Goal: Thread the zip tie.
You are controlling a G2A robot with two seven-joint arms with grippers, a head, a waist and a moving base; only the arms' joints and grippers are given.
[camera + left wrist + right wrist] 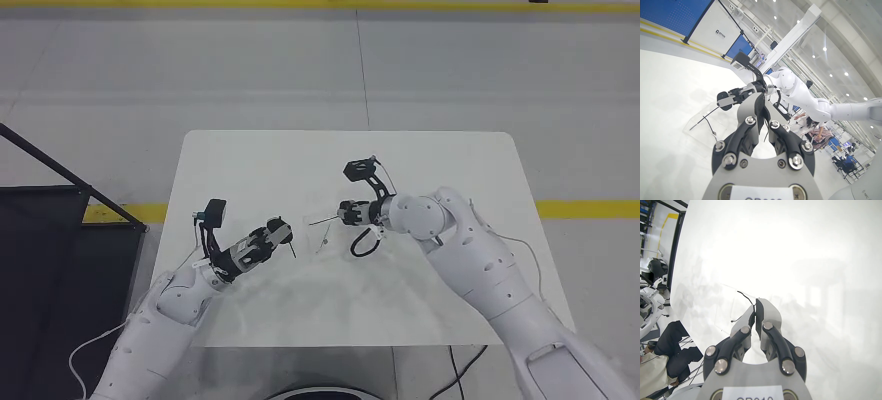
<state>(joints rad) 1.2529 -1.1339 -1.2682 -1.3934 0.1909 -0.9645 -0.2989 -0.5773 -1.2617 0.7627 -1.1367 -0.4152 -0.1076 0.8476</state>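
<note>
My left gripper (pixel 279 233) hovers over the table's front left, shut on a thin black zip tie (pixel 765 132) whose tail hangs down between the fingers. The same tie (pixel 291 250) pokes out below the gripper in the top view. A short way to its right, my right gripper (pixel 344 213) is shut on a second black strip (pixel 745 297) that points toward the left gripper. In the left wrist view the right gripper (pixel 724 101) holds that strip (pixel 704 118) slanting down over a clear plastic plate (pixel 694 123). The two grippers are apart.
The clear plate (pixel 322 242) lies on the white table (pixel 450 160) between the grippers, with a short black piece (pixel 736 319) on or near it. A black barrier frame (pixel 45 160) stands off the table's left side. Bare table lies behind and to the right.
</note>
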